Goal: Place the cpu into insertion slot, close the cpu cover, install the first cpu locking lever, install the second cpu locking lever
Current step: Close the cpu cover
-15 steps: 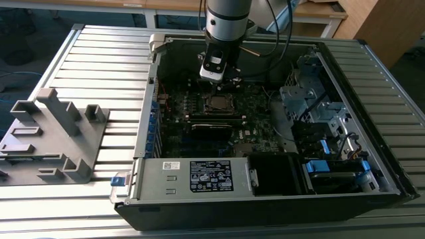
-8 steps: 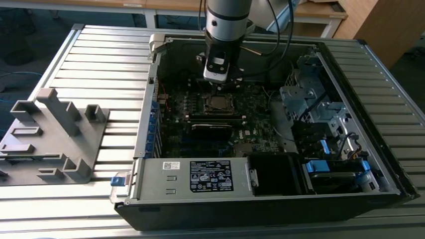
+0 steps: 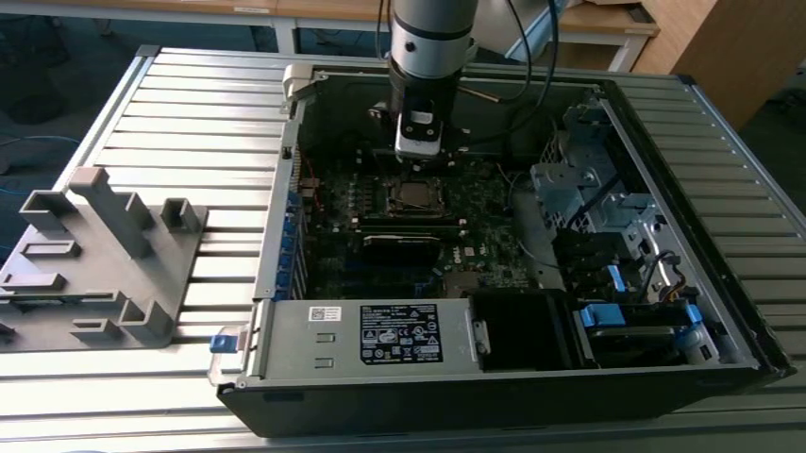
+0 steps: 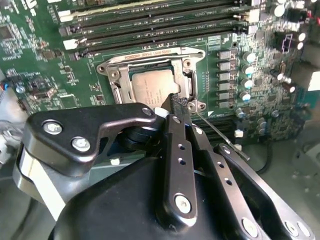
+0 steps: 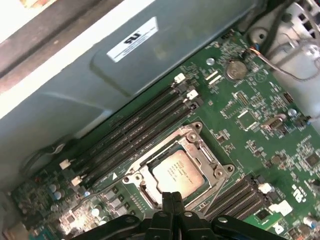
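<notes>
The cpu [image 4: 150, 90] lies flat in the insertion slot [image 4: 116, 96] on the green motherboard, its silvery top visible in both wrist views [image 5: 179, 172]. The cpu cover [image 4: 150, 56] rests down around it as a metal frame [image 5: 202, 146]. A thin wire locking lever [image 4: 220, 135] sticks out slantwise from the socket's corner, unlatched. My gripper [image 4: 177, 104] hangs just above the socket's edge, fingers pressed together and holding nothing; its fingertips [image 5: 170, 199] sit at the chip's rim. In the exterior view my gripper [image 3: 420, 162] stands over the cpu [image 3: 410, 195].
Black memory slots [image 5: 135, 135] run beside the socket. The open computer case [image 3: 283, 189] walls the board in, with a power supply [image 3: 365, 335] at the front and drive bays [image 3: 592, 198] on the exterior view's right. A grey fixture [image 3: 89, 255] stands outside.
</notes>
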`<state>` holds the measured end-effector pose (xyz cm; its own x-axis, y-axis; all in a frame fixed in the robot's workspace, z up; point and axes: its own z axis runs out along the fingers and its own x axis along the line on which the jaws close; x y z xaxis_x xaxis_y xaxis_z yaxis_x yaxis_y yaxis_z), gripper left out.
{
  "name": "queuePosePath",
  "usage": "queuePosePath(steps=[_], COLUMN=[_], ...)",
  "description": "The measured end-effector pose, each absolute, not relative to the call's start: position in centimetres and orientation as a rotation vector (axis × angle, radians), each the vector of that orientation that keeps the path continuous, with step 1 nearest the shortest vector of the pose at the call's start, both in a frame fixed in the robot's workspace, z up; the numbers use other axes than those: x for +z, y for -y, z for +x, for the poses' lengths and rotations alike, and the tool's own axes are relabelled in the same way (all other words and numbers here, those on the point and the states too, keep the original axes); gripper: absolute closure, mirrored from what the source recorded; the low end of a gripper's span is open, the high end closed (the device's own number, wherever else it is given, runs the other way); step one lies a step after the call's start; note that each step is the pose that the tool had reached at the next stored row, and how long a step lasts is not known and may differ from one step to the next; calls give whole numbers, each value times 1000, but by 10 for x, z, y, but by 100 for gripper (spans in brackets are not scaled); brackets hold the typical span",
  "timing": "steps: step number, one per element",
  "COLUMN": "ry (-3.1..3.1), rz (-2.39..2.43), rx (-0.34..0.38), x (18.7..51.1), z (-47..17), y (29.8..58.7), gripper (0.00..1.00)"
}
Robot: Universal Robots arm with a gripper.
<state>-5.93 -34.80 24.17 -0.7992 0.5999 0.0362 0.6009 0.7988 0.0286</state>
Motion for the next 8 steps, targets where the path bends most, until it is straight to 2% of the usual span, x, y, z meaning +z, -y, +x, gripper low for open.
queuePosePath(steps=[8], ry=[3007], rz=[-806], rx=[-58], x=[240], z=[-59], y=[348], gripper=[89])
